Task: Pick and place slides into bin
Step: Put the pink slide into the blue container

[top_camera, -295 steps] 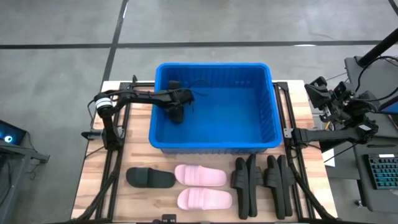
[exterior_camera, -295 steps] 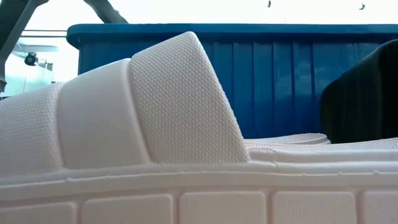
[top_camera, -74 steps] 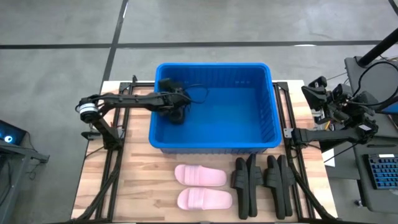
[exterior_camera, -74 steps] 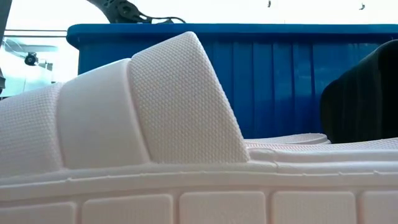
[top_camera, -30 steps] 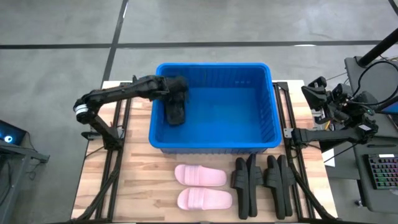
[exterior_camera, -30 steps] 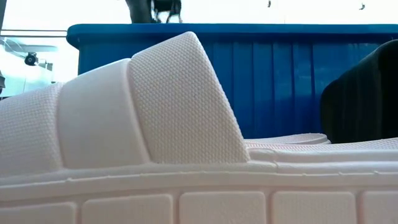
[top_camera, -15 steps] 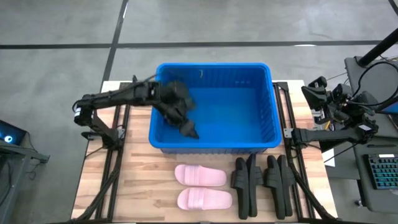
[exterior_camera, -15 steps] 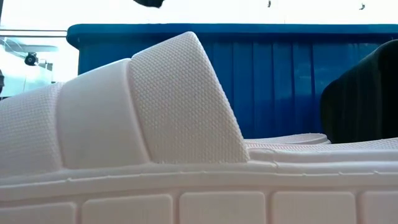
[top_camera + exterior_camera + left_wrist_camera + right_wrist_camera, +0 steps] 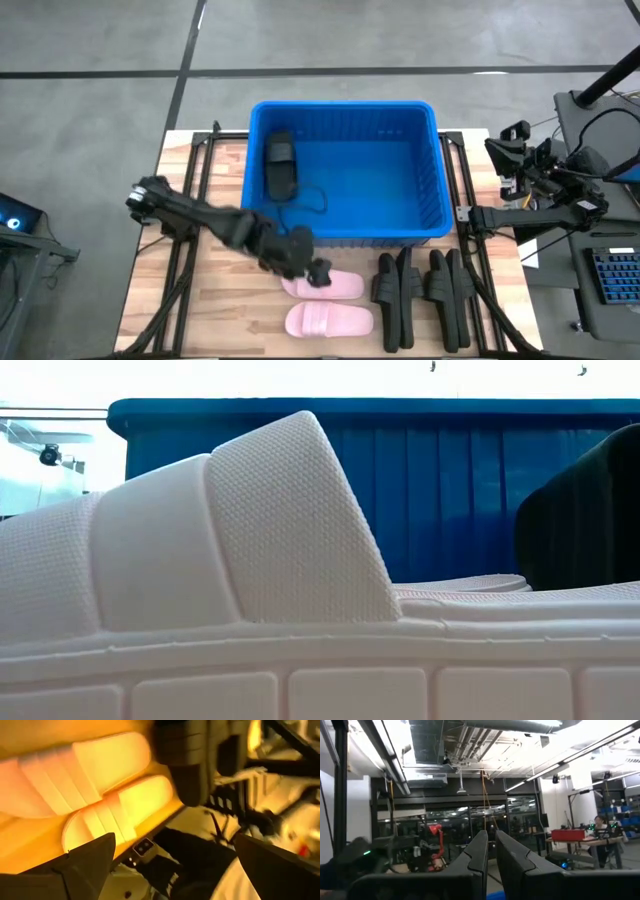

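Observation:
The blue bin [image 9: 345, 225] stands in the middle of the table with one black slide [image 9: 280, 165] lying flat on its floor at the far left. Two pale pink slides [image 9: 330, 286] [image 9: 330, 320] lie sole-down near the table's near edge; they also show in the left wrist view [image 9: 75, 770] [image 9: 120, 810]. To their right, several black slides [image 9: 395, 292] [image 9: 450, 295] stand on edge. My left gripper [image 9: 318, 273] [image 9: 172, 842] hovers open over the farther pink slide's left end. My right gripper [image 9: 490, 855] is shut, at the table's right edge.
Black rails [image 9: 185, 260] run along the table's left and right sides [image 9: 470, 270]. My right arm [image 9: 540, 175] rests off the right edge beside a keyboard [image 9: 610, 275]. Bare wood [image 9: 220, 310] lies left of the pink slides. The low view is filled by a pink slide [image 9: 250, 530].
My left gripper has swung out of the bin, from above the black slide at its far left toward the table's near edge, and has come up over the farther pink slide. The black slide has come to rest on the bin's floor.

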You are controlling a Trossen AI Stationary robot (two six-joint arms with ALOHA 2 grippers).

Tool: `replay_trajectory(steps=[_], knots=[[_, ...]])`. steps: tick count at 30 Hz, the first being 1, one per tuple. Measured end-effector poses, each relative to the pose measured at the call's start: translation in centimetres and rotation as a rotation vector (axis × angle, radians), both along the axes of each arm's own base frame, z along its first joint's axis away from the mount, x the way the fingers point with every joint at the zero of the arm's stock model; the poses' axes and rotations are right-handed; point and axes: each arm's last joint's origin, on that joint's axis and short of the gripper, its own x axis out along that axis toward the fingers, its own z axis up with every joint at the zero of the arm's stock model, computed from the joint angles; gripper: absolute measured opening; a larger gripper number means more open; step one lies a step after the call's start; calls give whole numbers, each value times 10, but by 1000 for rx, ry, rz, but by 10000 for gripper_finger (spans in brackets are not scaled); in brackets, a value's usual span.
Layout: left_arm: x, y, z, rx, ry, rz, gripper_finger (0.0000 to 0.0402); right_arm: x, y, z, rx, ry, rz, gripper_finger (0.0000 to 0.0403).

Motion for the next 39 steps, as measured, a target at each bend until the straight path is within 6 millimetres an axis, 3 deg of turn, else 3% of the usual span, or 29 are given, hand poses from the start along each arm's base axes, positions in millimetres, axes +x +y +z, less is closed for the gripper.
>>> replay_trajectory(steps=[4,10,19,33,39], knots=[[16,-22,-30,37,70,46,393,0,0,0,3,0,2,28],[30,-39,-66,85,156,60,393,0,0,0,45,-12,24,28],[25,-52,-102,150,337,79,393,1,0,-2,63,5,32,28],[29,-47,-107,83,343,392,393,3,0,-7,69,65,33,28],[36,-39,-113,89,354,430,393,4,0,-10,69,95,32,28]])
